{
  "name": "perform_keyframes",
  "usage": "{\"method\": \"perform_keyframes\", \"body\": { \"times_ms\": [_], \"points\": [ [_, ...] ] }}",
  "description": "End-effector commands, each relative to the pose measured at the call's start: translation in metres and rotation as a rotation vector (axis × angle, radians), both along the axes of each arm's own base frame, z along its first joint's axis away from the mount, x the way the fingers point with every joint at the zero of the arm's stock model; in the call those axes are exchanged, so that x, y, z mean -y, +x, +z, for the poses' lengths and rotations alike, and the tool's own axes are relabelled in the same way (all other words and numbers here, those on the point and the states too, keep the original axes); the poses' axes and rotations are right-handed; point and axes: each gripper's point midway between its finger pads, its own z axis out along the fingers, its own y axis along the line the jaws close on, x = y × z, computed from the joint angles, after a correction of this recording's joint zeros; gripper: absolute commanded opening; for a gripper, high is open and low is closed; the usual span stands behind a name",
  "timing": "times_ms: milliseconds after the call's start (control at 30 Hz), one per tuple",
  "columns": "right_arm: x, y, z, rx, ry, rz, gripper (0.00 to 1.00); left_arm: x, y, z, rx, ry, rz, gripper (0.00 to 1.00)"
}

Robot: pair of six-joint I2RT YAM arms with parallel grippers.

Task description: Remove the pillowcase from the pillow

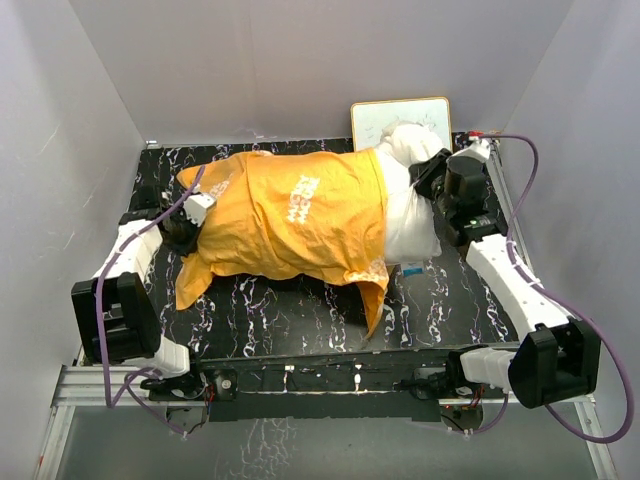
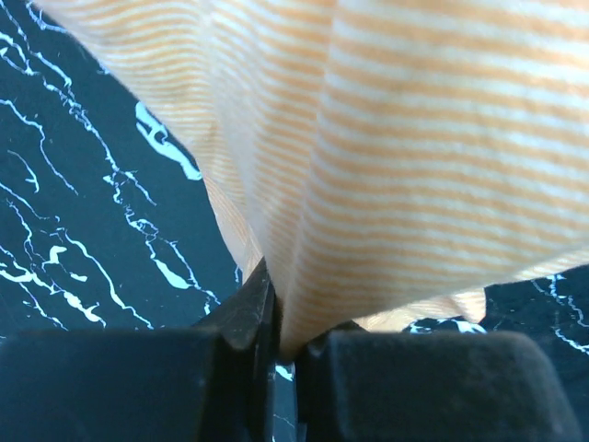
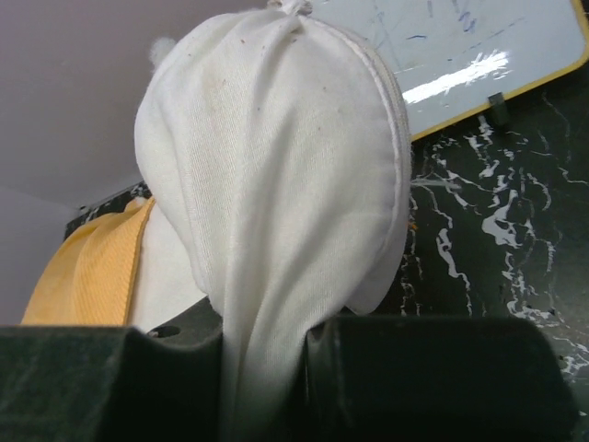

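Clamped tight in left gripper [image 2: 276, 313]: left edge of orange pillowcase [image 1: 290, 215], draped over most of white pillow [image 1: 410, 215] mid-table [image 1: 280, 310]; pinched in right gripper [image 3: 267, 341]: pillow's bare right end, beside whiteboard [image 1: 385, 120].

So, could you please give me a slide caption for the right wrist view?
Right pincer shut on a bunched corner of the white pillow, with orange pillowcase and whiteboard behind.
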Motion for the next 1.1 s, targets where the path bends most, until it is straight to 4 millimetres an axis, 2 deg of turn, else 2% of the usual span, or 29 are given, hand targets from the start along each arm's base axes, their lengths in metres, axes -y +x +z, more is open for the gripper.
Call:
{"method": "perform_keyframes", "body": {
  "times_ms": [0, 100, 267, 367, 467, 500, 533, 567, 600, 667, 733, 800, 833, 900, 967, 1067],
  "points": [
    [0.018, -0.002, 0.162, 0.408, 0.103, 0.030, 0.08, -0.063, 0.004, 0.000, 0.021, 0.121, 0.076, 0.00],
    [0.023, -0.008, 0.201, 0.495, 0.114, 0.047, 0.08, -0.084, 0.001, -0.005, 0.016, 0.162, 0.091, 0.00],
    [0.027, -0.016, 0.245, 0.606, 0.140, 0.088, 0.08, -0.117, -0.001, -0.010, 0.027, 0.216, 0.131, 0.00],
    [0.017, -0.020, 0.258, 0.649, 0.147, 0.153, 0.08, -0.131, -0.005, -0.018, 0.015, 0.228, 0.156, 0.00],
    [0.006, -0.024, 0.261, 0.670, 0.151, 0.219, 0.08, -0.138, -0.007, -0.022, 0.031, 0.263, 0.153, 0.00],
    [0.002, -0.025, 0.260, 0.670, 0.154, 0.246, 0.08, -0.137, -0.006, -0.022, 0.041, 0.263, 0.151, 0.05],
    [-0.004, -0.025, 0.258, 0.665, 0.159, 0.276, 0.08, -0.134, -0.006, -0.019, 0.043, 0.246, 0.146, 0.17],
    [-0.009, -0.025, 0.255, 0.655, 0.164, 0.302, 0.08, -0.127, -0.006, -0.013, 0.042, 0.207, 0.146, 0.36],
    [-0.018, -0.026, 0.252, 0.645, 0.167, 0.328, 0.08, -0.117, -0.003, -0.004, 0.051, 0.145, 0.145, 0.45],
    [-0.038, -0.028, 0.246, 0.639, 0.151, 0.373, 0.08, -0.097, 0.008, 0.024, 0.101, 0.032, 0.156, 0.49],
    [-0.055, -0.031, 0.243, 0.645, 0.143, 0.416, 0.08, -0.077, 0.021, 0.055, 0.162, -0.026, 0.142, 0.44],
    [-0.070, -0.036, 0.246, 0.669, 0.156, 0.489, 0.08, -0.049, 0.030, 0.087, 0.211, -0.077, 0.101, 0.47],
    [-0.078, -0.039, 0.249, 0.678, 0.160, 0.521, 0.08, -0.027, 0.034, 0.102, 0.228, -0.119, 0.060, 0.53],
    [-0.090, -0.044, 0.258, 0.706, 0.159, 0.564, 0.08, 0.012, 0.040, 0.136, 0.274, -0.206, -0.006, 0.72],
    [-0.100, -0.057, 0.269, 0.760, 0.161, 0.627, 0.08, 0.044, 0.045, 0.164, 0.324, -0.274, -0.065, 0.83],
    [-0.109, -0.095, 0.298, 0.927, 0.155, 0.757, 0.08, 0.068, 0.057, 0.178, 0.340, -0.349, -0.105, 0.94]
  ]
}}
